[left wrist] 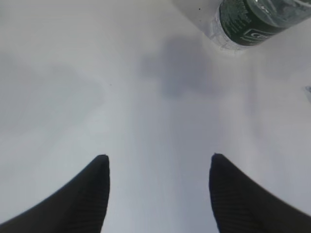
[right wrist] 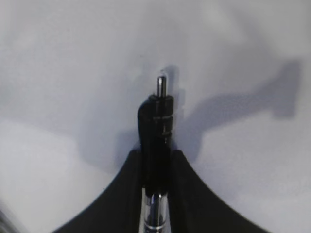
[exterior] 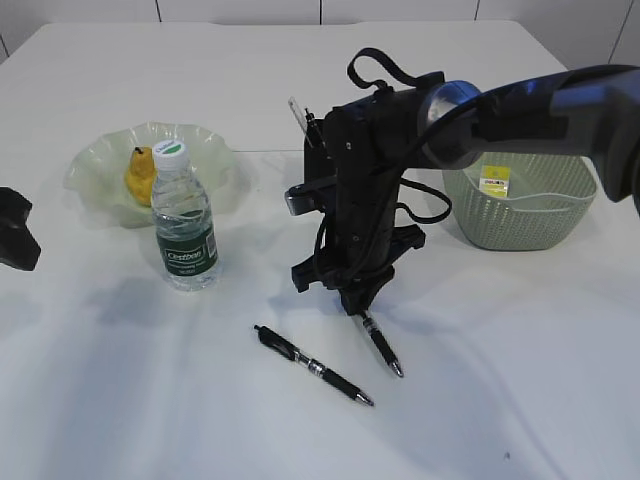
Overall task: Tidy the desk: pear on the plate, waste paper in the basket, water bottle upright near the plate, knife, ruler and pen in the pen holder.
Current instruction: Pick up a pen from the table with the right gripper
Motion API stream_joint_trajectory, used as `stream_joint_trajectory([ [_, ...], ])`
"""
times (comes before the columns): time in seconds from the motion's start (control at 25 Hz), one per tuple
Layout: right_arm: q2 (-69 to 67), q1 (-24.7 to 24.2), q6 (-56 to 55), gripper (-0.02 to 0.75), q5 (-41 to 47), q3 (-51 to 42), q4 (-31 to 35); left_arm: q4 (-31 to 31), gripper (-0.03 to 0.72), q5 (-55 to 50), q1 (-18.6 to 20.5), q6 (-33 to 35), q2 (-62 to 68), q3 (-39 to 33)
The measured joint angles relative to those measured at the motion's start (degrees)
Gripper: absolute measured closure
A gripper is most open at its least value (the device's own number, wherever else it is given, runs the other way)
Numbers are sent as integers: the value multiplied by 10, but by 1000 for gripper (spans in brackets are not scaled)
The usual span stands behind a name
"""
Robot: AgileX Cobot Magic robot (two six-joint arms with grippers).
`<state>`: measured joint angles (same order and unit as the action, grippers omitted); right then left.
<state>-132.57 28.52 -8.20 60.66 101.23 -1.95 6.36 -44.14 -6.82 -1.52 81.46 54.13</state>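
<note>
My right gripper reaches to the table's middle and is shut on the top end of a black pen, which slants down to the tabletop. In the right wrist view the pen sits clamped between the jaws of the gripper. A second black pen lies loose to its left. The water bottle stands upright in front of the pale green plate, which holds the yellow pear. My left gripper is open over bare table, near the bottle. The pen holder is hidden behind the right arm.
A green woven basket stands at the right, behind the right arm. A clear flat strip sticks up behind the arm's wrist. The left gripper shows at the left edge of the exterior view.
</note>
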Motion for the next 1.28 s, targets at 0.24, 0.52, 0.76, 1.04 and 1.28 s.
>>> stream_joint_trajectory([
  [0.24,0,0,19,654,11,3,10,0,232,0,0,0,0,0],
  [0.52,32,0,39,654,21,3,13,0,232,0,0,0,0,0],
  [0.76,94,-13,53,654,23,5,13,0,232,0,0,0,0,0],
  [1.04,157,-49,61,654,-42,11,13,0,232,-5,0,0,0,0],
  [1.28,160,-57,78,654,-162,30,10,0,232,-10,0,0,0,0],
])
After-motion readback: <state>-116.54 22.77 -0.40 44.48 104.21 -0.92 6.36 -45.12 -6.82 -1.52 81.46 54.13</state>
